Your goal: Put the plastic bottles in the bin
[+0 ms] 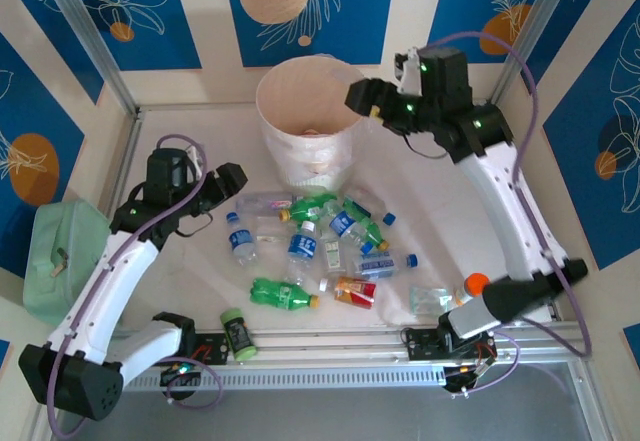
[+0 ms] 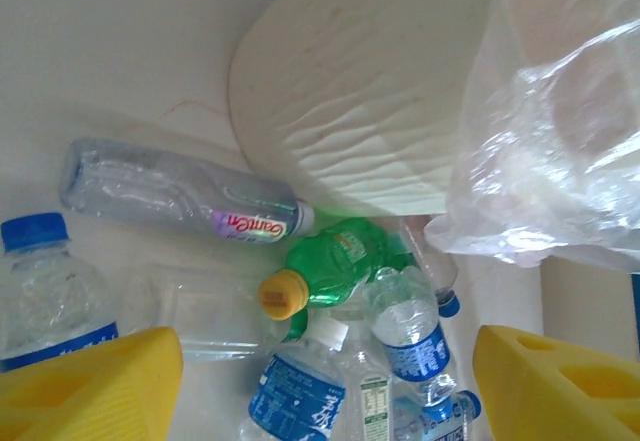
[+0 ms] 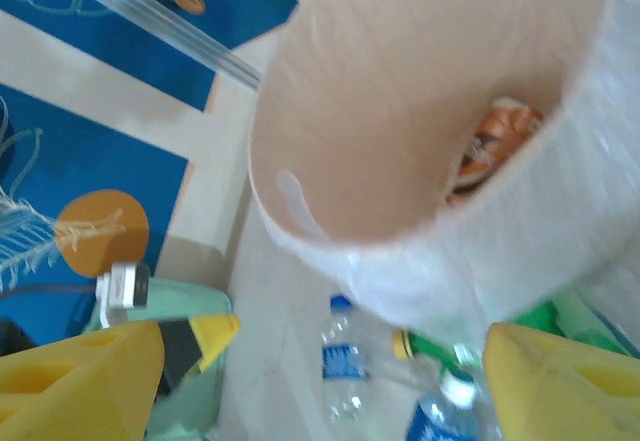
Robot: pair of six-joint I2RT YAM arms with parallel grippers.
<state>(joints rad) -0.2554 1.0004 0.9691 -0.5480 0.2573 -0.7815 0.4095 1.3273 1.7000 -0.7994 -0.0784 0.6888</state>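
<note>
One label can be partly read, in the left wrist view: a clear ribbed plastic bottle [image 2: 170, 191] lying on its side carries a shimmering pink and purple label band [image 2: 255, 226] near its neck, with slanted white lettering that looks like "GanEn"; the first letter is uncertain. A clear plastic bottle with a blue label [image 2: 296, 398] shows white print too blurred to read. Just beside it, a white label panel [image 2: 376, 399] holds rows of tiny print, also illegible
</note>
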